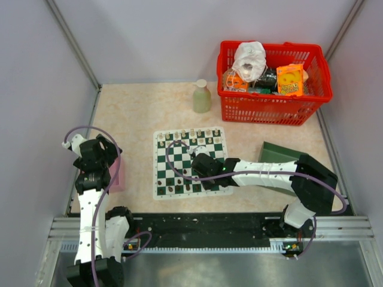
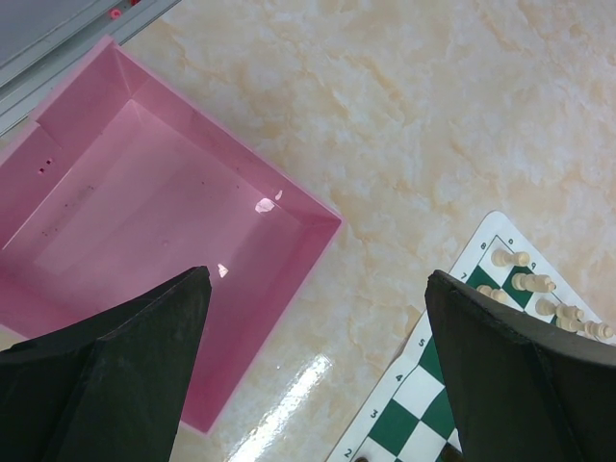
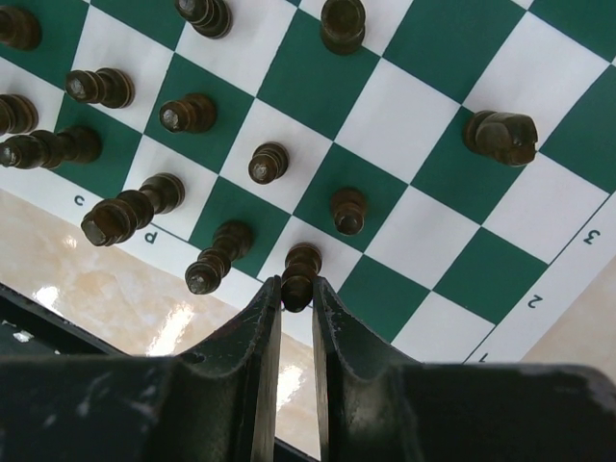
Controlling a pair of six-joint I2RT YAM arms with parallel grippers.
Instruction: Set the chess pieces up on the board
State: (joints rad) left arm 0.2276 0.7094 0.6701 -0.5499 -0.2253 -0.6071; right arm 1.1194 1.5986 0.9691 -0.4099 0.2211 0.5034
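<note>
**Right gripper pinches a dark piece at the board's near edge; left gripper hangs open over a pink box**

At the far left, the left gripper [image 2: 318, 279] hangs with its jaws spread as wide as they go and nothing between them. Below it sits a shallow pink box [image 2: 125, 192], whose near corner lies under the gap between the fingers.

To the right of the box, on the marbled beige table [image 1: 131, 113], lies the green-and-white chess board [image 1: 157, 173], a flat mat with a white border. Cream chess pieces [image 1: 191, 133] stand in a row along its far edge; the left wrist view catches a few of them at one corner. Dark chess pieces [image 1: 179, 186] cluster along the near edge. In the right wrist view most of them stand in the first two ranks, some tilted by the camera angle, and a dark knight [image 3: 500, 137] stands apart, further into the board.

The right gripper [image 3: 296, 284] reaches in from the right over the board's near half. Its jaws are almost closed, pinching one dark piece [image 3: 299, 274] on a first-rank square beside the white border.

Behind the board stands a pale green bottle [image 1: 201, 97]. Further right a red basket [image 1: 272, 110] holds packets and a white bag, and a dark green tray [image 1: 278, 154] lies just beyond the right arm.
</note>
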